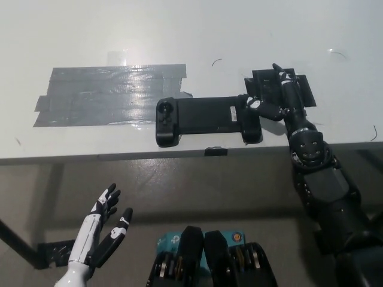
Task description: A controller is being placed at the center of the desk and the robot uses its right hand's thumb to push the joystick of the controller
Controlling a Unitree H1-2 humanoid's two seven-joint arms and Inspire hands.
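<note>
A long black controller (206, 119) lies flat near the front edge of the white desk (179, 36), with a round joystick at its left grip (166, 110) and another grip at its right end. My black right hand (281, 98) rests at that right end, its thumb (261, 107) laid on the right grip where the joystick sits, the other fingers stretched out over a black tape patch. It holds nothing. My white left hand (99, 233) hangs below the desk at lower left, fingers spread.
A broad patch of grey tape (102, 95) covers the desk left of the controller. A black tape patch (278, 89) lies under my right hand. A small black clip (215, 151) sits on the desk's front edge.
</note>
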